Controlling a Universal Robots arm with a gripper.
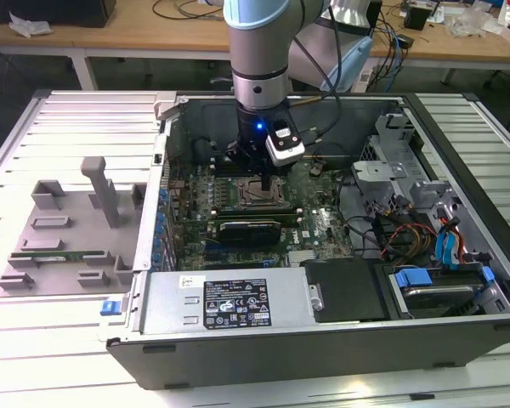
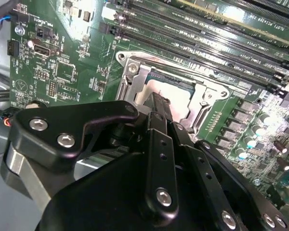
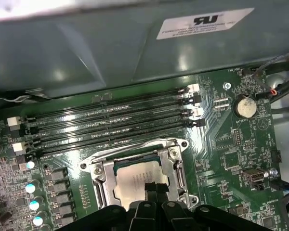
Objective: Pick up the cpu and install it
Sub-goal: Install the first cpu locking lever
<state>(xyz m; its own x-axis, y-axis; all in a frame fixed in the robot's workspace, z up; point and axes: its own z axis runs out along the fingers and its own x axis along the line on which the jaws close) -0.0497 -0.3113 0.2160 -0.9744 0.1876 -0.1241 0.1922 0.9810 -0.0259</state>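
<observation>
The cpu, a small pale silvery square, lies flat inside the open metal socket frame on the green motherboard. My gripper hangs straight over it. The two black fingers are pressed together, and their tips are at the chip's top near one edge. In the second wrist view the gripper covers much of the cpu, and the socket frame surrounds it. In the exterior view the gripper reaches down into the open computer case, over the socket.
Several black memory slots run beside the socket, below the case wall. A coin battery sits on the board. A long black card, cables and the power supply crowd the case. A grey fixture stands outside it.
</observation>
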